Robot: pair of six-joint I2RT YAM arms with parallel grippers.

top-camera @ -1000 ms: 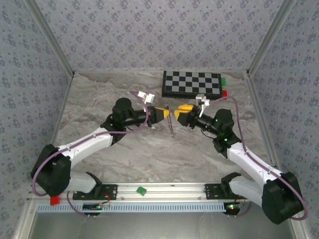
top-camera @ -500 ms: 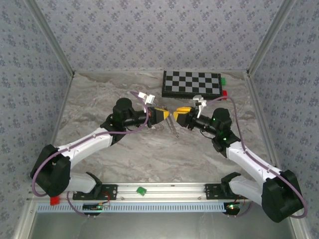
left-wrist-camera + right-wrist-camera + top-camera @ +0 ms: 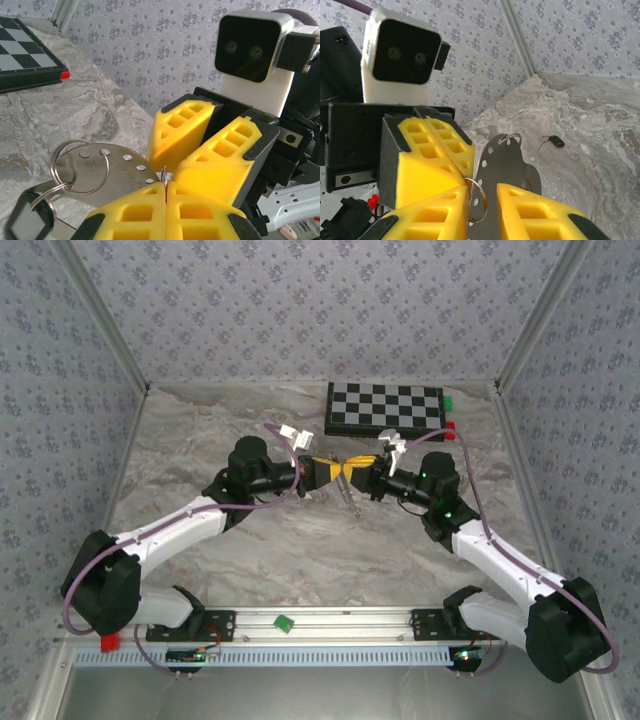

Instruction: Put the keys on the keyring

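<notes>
As left pincer (image 3: 165, 187) pinches keyring (image 3: 484, 197), right pincer (image 3: 482, 206) straddles it.

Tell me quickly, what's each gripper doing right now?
Left gripper: shut, pinching the metal ring by its edge.
Right gripper: open, jaws partway apart, straddling the same ring, not gripping it yet.
</notes>
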